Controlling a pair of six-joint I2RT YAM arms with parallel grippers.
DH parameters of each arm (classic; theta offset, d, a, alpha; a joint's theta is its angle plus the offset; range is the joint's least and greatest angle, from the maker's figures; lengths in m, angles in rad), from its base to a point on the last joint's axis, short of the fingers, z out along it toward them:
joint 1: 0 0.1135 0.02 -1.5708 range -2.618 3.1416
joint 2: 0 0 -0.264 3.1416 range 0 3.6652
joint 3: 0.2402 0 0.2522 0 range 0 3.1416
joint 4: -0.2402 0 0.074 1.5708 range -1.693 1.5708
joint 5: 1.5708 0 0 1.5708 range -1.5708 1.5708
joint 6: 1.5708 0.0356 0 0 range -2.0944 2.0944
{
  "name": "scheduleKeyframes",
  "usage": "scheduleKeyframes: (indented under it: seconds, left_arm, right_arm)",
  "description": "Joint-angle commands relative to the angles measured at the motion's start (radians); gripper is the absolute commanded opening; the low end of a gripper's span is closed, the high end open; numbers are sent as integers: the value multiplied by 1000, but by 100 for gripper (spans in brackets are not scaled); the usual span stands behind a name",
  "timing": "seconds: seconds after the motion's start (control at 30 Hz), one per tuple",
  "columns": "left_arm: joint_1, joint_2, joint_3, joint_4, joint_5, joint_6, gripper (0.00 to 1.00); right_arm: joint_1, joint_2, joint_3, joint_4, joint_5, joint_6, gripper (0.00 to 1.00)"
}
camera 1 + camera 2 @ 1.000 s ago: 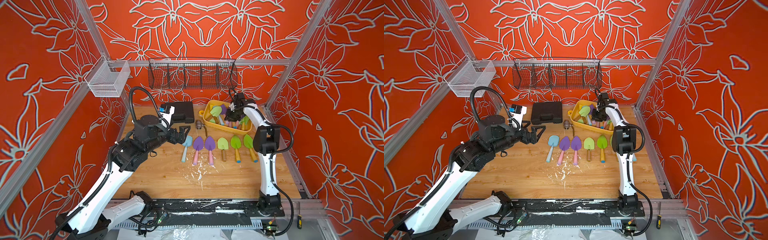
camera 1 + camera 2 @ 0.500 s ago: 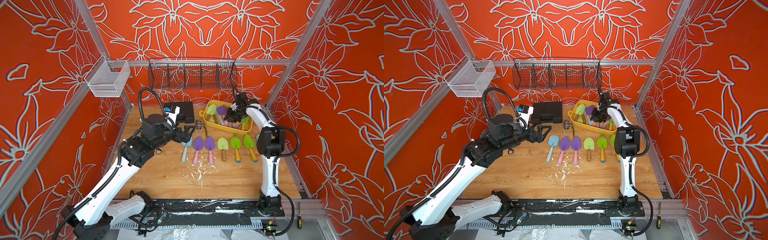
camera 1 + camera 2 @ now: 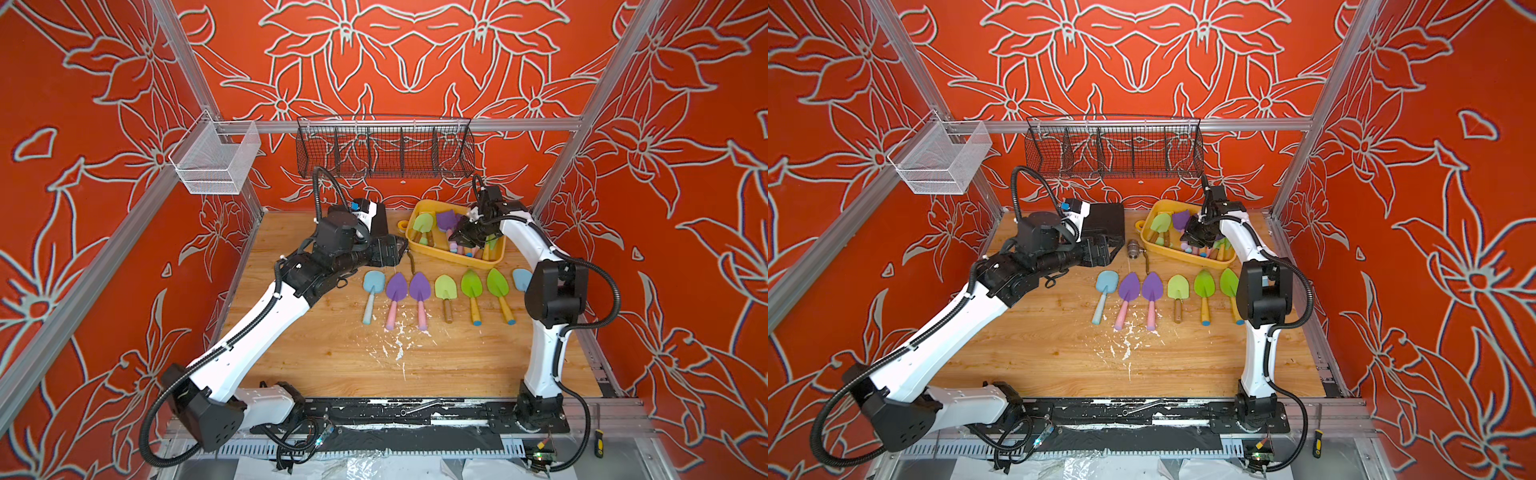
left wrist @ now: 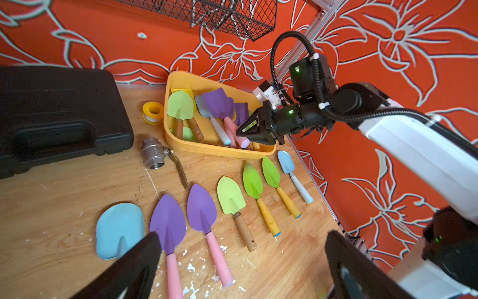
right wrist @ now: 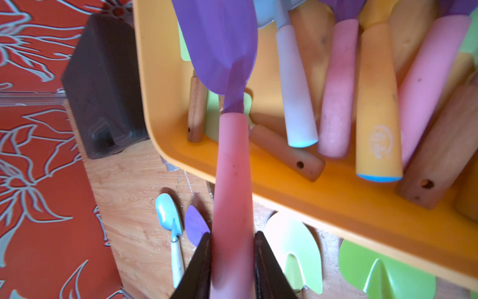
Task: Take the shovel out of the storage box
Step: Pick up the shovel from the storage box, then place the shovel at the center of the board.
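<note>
Right wrist view: right gripper (image 5: 232, 234) is clamped on the pink handle of the purple shovel (image 5: 217, 38), with a finger (image 5: 196, 271) on each side near the handle's end. Long axis runs straight out from the gripper. The blade points away, over the yellow box (image 5: 323, 207), and the handle crosses above the box's front rim. The shovel is not out yet; the blade sits above the other shovels inside, contact unclear.

In a top view the blade (image 3: 446, 218) points to the back wall and slightly left, handle toward the front. Right arm: base front right, lower link upright, forearm bent back and left over the box (image 3: 440, 254).

Left arm stretches from the front left corner diagonally across the table (image 3: 332, 353), wrist about level, aimed at the box. Left gripper (image 4: 241, 234) is spread wide and holds nothing, just beside the box's left end, near the valve (image 3: 1133, 249) and in front of the black case (image 4: 51, 111). A row of shovels (image 3: 419, 286) lies on the table before the box, blades toward it.
</note>
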Motion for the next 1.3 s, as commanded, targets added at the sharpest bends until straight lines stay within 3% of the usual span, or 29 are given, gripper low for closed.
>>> scheduleKeyframes:
  seconds: [0.0, 0.2, 0.57, 0.77, 0.93, 1.27]
  left_arm:
    - [-5, 55, 38, 60, 22, -110, 100]
    - [-2, 215, 129, 80, 79, -210, 97]
    - [10, 527, 396, 66, 177, -280, 91]
    - [24, 605, 407, 147, 222, -335, 84]
    - [25, 653, 434, 168, 251, -330, 73]
    - [36, 695, 458, 185, 257, -315, 55]
  right_arm:
    - [5, -88, -54, 61, -44, 65, 0]
    - [8, -219, -187, 147, -76, 123, 0]
    - [84, -464, -381, 222, -96, 205, 0]
    - [120, -575, -474, 263, -103, 257, 0]
    - [141, -635, -526, 278, -105, 284, 0]
    - [185, -675, -564, 292, -110, 307, 0]
